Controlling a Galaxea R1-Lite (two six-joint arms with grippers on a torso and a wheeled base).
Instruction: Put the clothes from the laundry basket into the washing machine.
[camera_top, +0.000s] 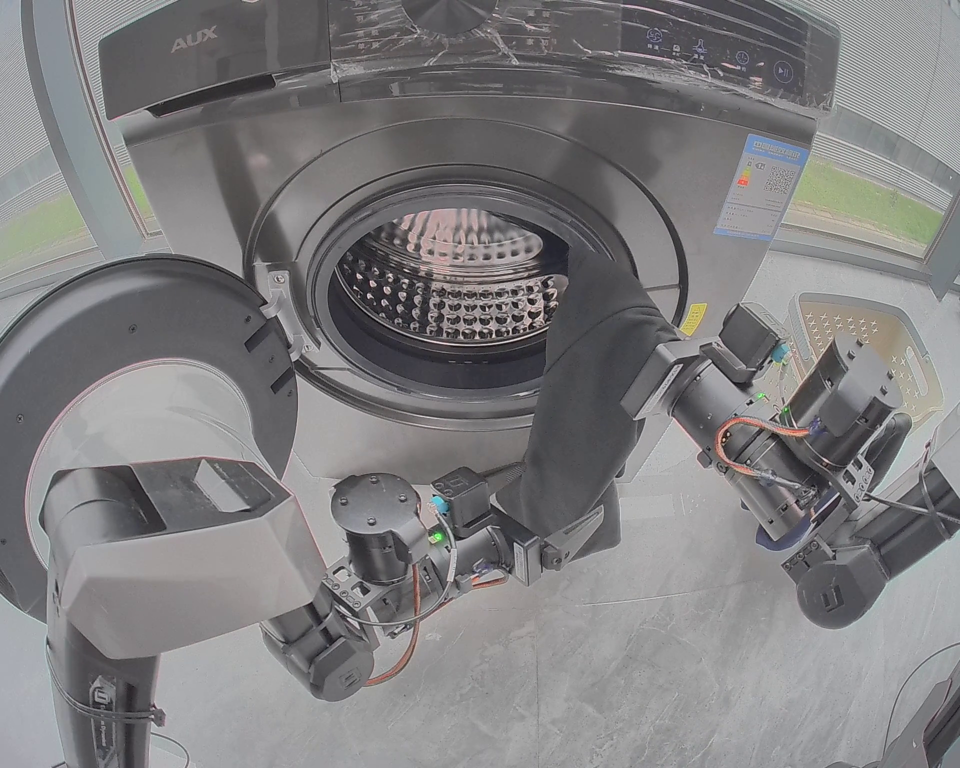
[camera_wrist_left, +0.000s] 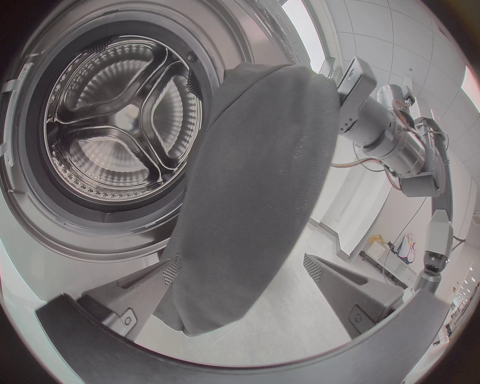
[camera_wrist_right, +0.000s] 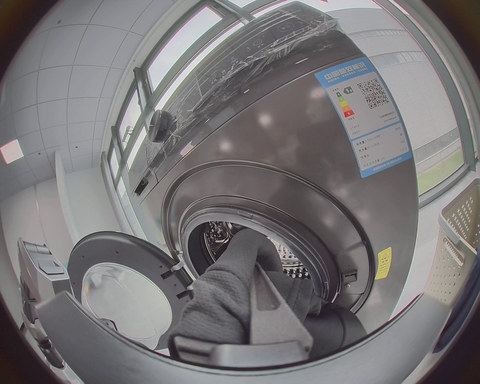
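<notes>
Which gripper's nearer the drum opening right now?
Right. The right gripper, wrapped in the garment, is at the right rim of the drum opening. The left gripper sits lower, below the opening, at the garment's bottom end.

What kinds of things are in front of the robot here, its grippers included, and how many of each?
Washing machine: 1
Garments: 2
Basket: 1
Grippers: 2, the left gripper and the right gripper
Total: 6
</notes>
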